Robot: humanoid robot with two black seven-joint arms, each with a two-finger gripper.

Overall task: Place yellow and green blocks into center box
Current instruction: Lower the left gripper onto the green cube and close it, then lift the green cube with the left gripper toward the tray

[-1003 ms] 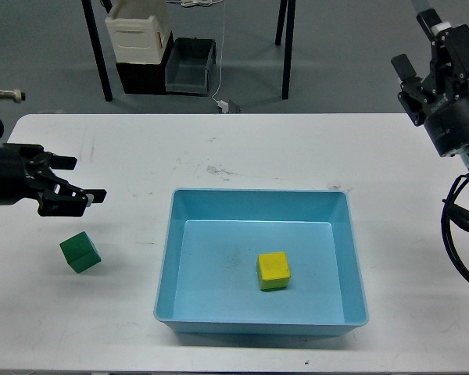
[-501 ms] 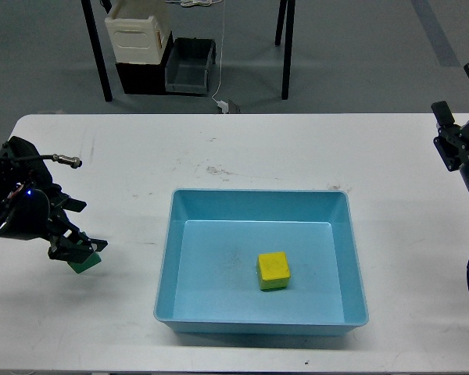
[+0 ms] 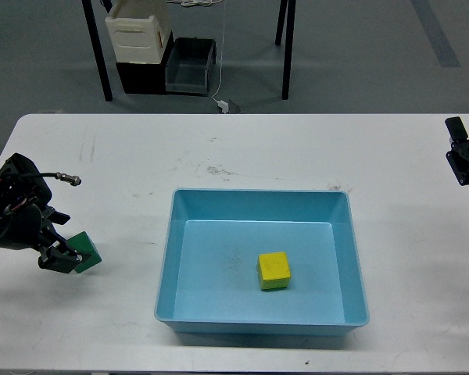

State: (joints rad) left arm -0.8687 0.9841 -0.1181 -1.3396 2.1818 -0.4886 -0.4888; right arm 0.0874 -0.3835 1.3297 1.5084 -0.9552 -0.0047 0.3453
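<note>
The yellow block (image 3: 273,270) lies inside the light blue box (image 3: 166,258) at the table's center, right of the box's middle. The green block (image 3: 87,251) sits on the white table left of the box. My left gripper (image 3: 67,253) is down at the green block's left side, its dark fingers against the block and covering part of it. I cannot tell whether they grip it. My right gripper (image 3: 467,105) is at the far right edge, raised, empty, with its fingers apart, well away from the box.
The white table (image 3: 234,148) runs the full width of the view. Behind it on the floor stand table legs, a cream crate (image 3: 138,31) and a grey bin (image 3: 190,66).
My left gripper swung down from above the table to the green block's level. My right arm drew back to the right edge. The blocks have not moved.
</note>
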